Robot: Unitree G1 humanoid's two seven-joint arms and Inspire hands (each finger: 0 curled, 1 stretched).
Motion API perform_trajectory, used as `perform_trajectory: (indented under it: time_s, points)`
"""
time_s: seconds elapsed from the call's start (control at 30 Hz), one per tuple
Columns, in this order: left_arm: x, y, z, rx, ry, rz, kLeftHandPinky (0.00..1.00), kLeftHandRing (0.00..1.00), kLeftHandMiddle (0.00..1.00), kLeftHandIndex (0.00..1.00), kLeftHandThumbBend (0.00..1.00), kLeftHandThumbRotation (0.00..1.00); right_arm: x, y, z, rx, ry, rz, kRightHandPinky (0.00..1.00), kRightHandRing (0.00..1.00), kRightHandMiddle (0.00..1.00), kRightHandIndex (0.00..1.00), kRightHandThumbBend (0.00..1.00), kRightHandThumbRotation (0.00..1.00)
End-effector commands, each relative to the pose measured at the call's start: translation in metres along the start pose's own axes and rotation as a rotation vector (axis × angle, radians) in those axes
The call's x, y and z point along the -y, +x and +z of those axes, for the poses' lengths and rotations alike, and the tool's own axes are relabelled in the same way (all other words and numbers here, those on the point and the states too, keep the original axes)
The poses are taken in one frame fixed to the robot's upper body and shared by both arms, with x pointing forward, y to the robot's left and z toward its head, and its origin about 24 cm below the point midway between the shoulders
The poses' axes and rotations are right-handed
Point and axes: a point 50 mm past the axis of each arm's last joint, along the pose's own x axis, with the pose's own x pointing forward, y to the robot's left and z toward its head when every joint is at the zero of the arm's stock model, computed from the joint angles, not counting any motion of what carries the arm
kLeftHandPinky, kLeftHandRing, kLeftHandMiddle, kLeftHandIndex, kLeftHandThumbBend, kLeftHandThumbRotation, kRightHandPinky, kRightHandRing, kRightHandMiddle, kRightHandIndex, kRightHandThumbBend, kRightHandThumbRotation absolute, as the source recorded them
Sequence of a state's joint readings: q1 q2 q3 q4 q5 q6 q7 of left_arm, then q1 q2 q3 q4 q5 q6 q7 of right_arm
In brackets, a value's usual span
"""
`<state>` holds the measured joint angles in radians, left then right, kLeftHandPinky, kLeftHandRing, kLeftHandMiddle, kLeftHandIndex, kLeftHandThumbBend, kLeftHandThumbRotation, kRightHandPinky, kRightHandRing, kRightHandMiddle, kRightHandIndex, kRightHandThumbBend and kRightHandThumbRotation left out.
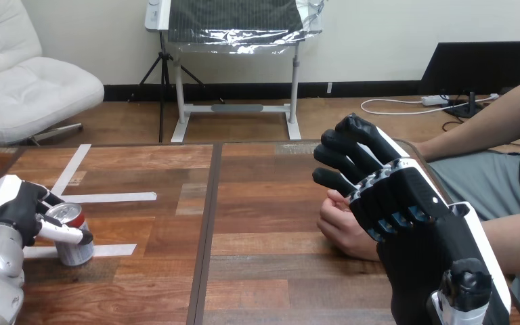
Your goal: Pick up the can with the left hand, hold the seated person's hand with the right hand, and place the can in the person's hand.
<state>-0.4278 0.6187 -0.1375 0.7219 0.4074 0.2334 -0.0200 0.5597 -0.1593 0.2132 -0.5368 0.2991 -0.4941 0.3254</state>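
— Where was the can (74, 237)?
— On the table (264, 271) beside tape strips (108, 197), the left hand (15, 213) curled round it
— And to the can's right?
— The right hand (406, 203), fingers straight, covered part of the person's hand (342, 230)

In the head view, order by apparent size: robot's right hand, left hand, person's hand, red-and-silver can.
Largest: right hand, being nearest the camera
left hand
then person's hand, partly hidden, and red-and-silver can, too alike to rank
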Motion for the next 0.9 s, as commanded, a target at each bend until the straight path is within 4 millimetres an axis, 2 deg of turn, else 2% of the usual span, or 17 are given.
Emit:
perform_trajectory:
  time_s: [0.0,0.37,0.87]
  points:
    - [-0.0097,0.003,0.0117,0.026,0.029,0.04,0.48,0.58,0.6,0.51,0.74,0.0,0.0013,0.0064,0.0107,0.083,-0.025,0.003,0.85,0.88,0.88,0.88,1.0,0.87]
    - [-0.0093,0.0026,0.0121,0.026,0.051,0.052,0.45,0.55,0.58,0.52,0.75,0.0,0.0017,0.0065,0.0108,0.088,-0.025,0.005,0.84,0.88,0.88,0.88,1.0,0.86]
    - [-0.0078,0.0022,0.0121,0.036,0.065,0.09,0.42,0.52,0.55,0.51,0.72,0.0,0.0022,0.0065,0.0108,0.088,-0.023,0.002,0.84,0.87,0.88,0.88,1.0,0.86]
